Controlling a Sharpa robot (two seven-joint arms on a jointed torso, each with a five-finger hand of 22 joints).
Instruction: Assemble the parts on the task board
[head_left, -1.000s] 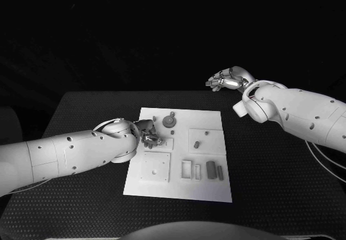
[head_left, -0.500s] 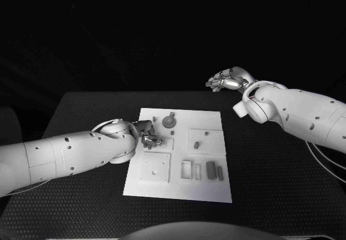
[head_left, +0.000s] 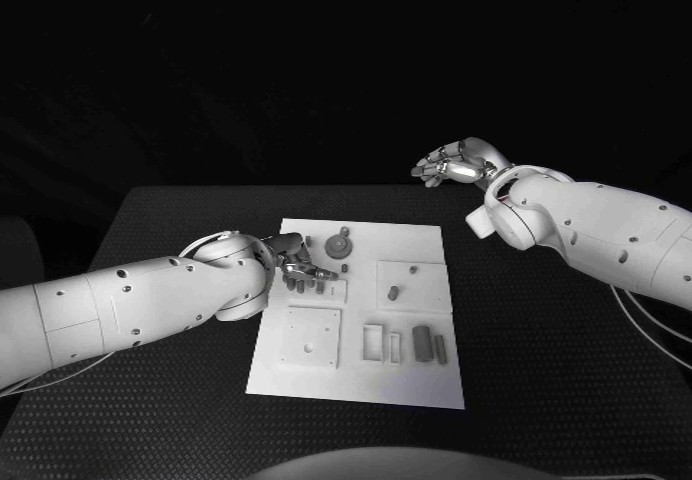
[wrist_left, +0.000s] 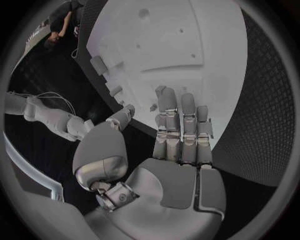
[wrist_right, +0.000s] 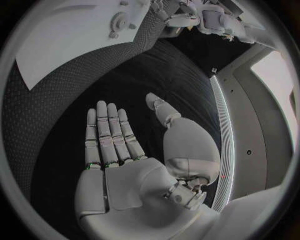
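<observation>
The white task board (head_left: 421, 242) lies in the middle of the table. On it are a gear (head_left: 338, 243), a small peg (head_left: 346, 265), a short part (head_left: 394, 290) in a square recess and dark bars (head_left: 423, 340) near the front. My left hand (head_left: 297, 262) hovers over the board's left side beside the gear, fingers partly curled and holding nothing; the left wrist view shows its fingers (wrist_left: 182, 125) above the board (wrist_left: 187, 40). My right hand (head_left: 453, 160) is raised beyond the table's far edge, with its empty palm (wrist_right: 119, 150) flat.
A square plate (head_left: 312, 333) and two narrow slots (head_left: 375, 340) sit in the board's front part. Black table (head_left: 562, 340) surrounds the board on every side. In the right wrist view the board (wrist_right: 69, 45) and gear (wrist_right: 117, 21) lie far from the hand.
My left hand has risen a little, and its fingers have stayed partly curled. The right arm has barely moved.
</observation>
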